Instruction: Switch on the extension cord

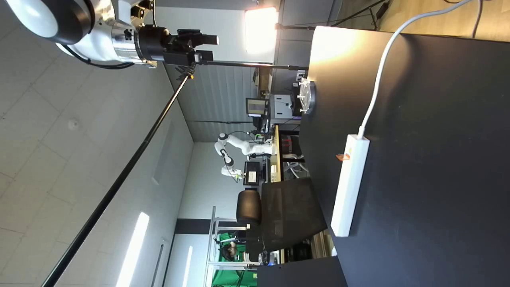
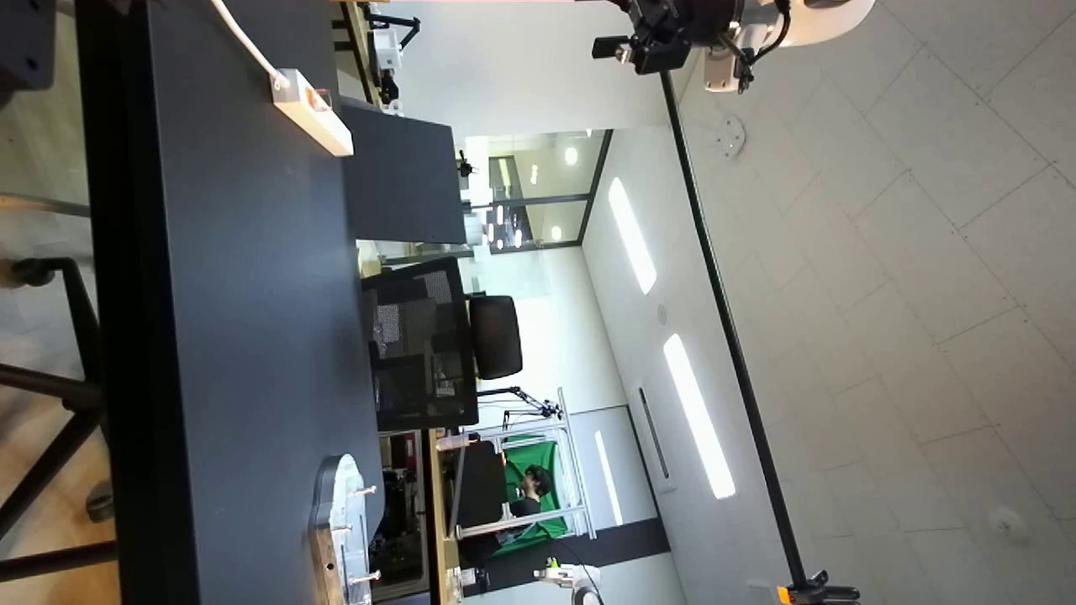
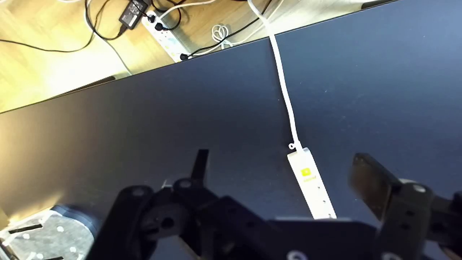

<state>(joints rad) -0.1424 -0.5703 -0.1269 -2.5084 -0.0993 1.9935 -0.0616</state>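
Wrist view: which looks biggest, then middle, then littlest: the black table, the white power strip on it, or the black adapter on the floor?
1. Black table
2. White power strip
3. Black adapter
The adapter is probably farther away, making it look smaller.

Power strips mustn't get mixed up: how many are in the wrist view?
2: the extension cord on the black table; another strip on the floor, partly hidden by the table. More may be hidden.

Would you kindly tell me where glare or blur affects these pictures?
Wrist view: the gripper is dark and somewhat blurred, the extension cord looks overexposed; in an exterior view, a light is blown out and warm glare covers one corner of the black tabletop.
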